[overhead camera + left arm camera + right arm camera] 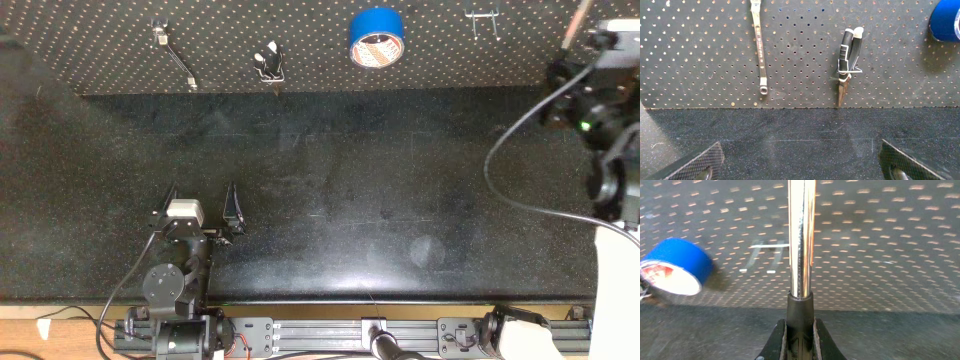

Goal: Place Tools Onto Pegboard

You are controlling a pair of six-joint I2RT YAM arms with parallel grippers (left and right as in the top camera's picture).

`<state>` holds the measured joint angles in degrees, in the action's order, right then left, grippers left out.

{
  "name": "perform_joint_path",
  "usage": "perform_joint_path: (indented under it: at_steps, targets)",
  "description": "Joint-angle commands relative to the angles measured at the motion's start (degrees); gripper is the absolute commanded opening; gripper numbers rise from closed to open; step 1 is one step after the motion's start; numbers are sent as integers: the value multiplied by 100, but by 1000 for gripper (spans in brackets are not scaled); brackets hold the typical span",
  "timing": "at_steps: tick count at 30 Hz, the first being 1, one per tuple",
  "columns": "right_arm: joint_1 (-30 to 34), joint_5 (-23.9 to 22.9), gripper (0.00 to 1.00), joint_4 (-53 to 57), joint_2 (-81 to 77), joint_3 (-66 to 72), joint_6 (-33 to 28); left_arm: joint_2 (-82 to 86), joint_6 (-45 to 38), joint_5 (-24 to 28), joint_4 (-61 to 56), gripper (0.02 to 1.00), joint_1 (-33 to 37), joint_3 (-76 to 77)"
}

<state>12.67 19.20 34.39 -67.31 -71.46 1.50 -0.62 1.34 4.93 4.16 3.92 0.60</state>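
The right gripper (801, 342) pinches the black handle of a chrome-shafted tool (801, 240), likely a screwdriver, held before the pegboard (320, 50) near its right edge, close to an empty hook (482, 20); the left gripper (201, 192) rests near the table's (400, 180) front-left corner, jaws spread wide. A wrench (760, 50), pliers (846, 65) and blue tape roll (376, 38) hang on the board; the risk, I judge, is misalignment; the shaft could strike beside the hook, twist in the narrow pinch and drop, or knock the tape.
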Motion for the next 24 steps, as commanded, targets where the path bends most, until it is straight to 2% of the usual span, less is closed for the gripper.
perform_joint_path:
  at_steps: [1, 6, 9, 24]
  targets:
    - [-730, -809, 75, -35, 13, -83, 341, 42, 31, -37, 9, 993, -24, -28]
    - [-1073, -828, 75, 271, 7, -83, 341, 42, 31, -37, 9, 993, -24, -28]
    - [-1182, -1115, 75, 807, -35, -76, 334, 42, 31, -37, 9, 996, -24, -28]
    - [-1399, -1108, 75, 376, -1368, -76, 278, 42, 31, -37, 9, 993, -24, -28]
